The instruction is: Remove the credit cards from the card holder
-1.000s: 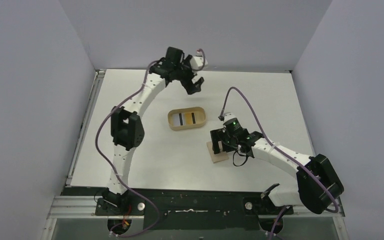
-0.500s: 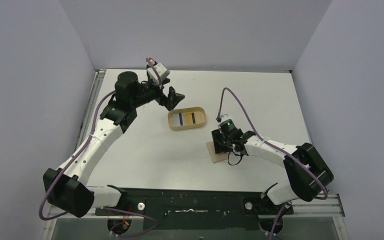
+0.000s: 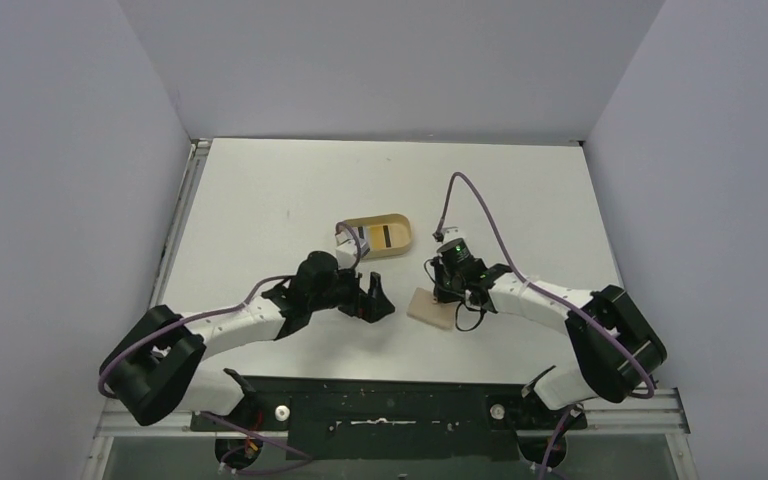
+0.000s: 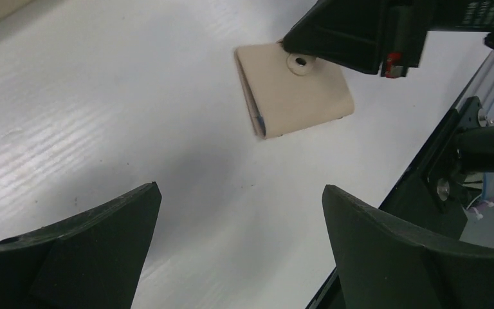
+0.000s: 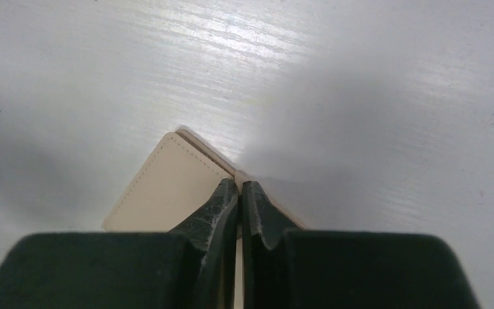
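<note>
Right arm is on it: the right fingers are squeezed together on the edge of the card holder, with a thin pale strip of the tan leather caught between them. From above, the card holder sits toward the near edge of the counter, a little right of the middle, turned at an angle to that edge, with the right fingers on its far side. The left wrist view gives the best look at it: the card holder is folded shut, its small snap button faces up right beside the black tip of the right fingers, and a sliver of blue credit card peeks from the open side. Whether the holder lies flat or is tipped up off the counter I cannot tell. On the other side, the left fingers are spread wide apart with nothing between them, hanging low over bare counter and pointing at the holder. In the overhead view the left fingers are just to the left of the holder, not touching it. Farther back, around the middle of the counter, sits an oval tan tray, its left end hidden behind the left wrist.
</note>
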You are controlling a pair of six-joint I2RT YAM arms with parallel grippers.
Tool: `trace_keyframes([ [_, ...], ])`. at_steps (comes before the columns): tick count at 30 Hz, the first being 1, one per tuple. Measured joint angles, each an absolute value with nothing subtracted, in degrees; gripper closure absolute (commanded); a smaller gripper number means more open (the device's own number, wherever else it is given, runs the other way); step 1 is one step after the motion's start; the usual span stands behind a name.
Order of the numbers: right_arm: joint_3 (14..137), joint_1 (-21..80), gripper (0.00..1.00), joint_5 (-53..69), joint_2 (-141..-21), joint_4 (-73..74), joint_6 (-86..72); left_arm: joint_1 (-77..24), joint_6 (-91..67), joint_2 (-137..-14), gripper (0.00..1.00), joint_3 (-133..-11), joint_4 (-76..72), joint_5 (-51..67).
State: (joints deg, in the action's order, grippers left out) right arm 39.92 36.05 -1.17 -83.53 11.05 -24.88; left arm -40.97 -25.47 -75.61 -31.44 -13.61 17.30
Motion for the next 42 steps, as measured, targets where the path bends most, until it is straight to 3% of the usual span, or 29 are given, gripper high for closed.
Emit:
trace_keyframes([
  [12,37.85,36.05,1.00,1.89,-72.14,10.24,-34.09,-43.79,-39.97,-82.52,0.03,-29.50,-31.92,10.52],
  [27,42.02,36.01,1.00,-6.24,-61.58,15.31,-51.16,-46.19,-47.83,-80.62,0.07,-26.65,-45.76,2.79],
  [30,42.02,36.01,1.00,-6.31,-61.58,15.64,-52.14,-46.94,-49.87,-83.50,0.16,-26.17,-52.10,2.11],
  [32,42.02,36.01,1.00,-6.31,-61.58,15.64,-52.84,-47.22,-51.20,-86.26,0.29,-26.22,-55.13,2.15],
  [38,42.02,36.05,1.00,-6.55,-61.25,15.49,-54.11,-47.94,-54.17,-93.19,0.77,-28.93,-60.82,4.47],
  [40,42.02,36.05,1.00,-6.63,-61.23,15.49,-54.52,-48.07,-54.85,-94.35,1.00,-29.78,-62.89,5.50],
  [42,42.02,36.01,1.00,-6.83,-61.08,15.42,-54.74,-48.07,-55.22,-95.02,1.00,-30.00,-65.14,6.68],
])
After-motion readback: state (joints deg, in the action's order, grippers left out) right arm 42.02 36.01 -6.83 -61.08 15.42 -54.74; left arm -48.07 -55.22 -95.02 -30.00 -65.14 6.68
